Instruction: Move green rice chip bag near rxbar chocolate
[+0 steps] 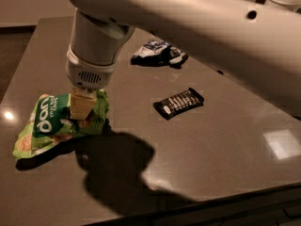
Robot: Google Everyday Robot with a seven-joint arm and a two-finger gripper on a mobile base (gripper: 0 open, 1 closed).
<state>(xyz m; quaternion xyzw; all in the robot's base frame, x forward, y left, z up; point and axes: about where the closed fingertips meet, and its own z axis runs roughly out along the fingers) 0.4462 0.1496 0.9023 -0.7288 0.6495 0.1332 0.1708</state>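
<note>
Nearest, toward the left edge of the table (225,168), the green rice chip bag (46,125) hangs crumpled, its right end bunched up around the gripper (84,108), whose fingers are closed tight on that end. Judging by the shadow under it, the bag looks partly raised, so the grasp seems done. The carry is what remains: the rxbar chocolate (178,103) lies flat near the table's middle, well apart to the right. Farther back, toward the far edge, sits a blue-and-white packet (157,53), with the arm (197,13) spanning overhead
</note>
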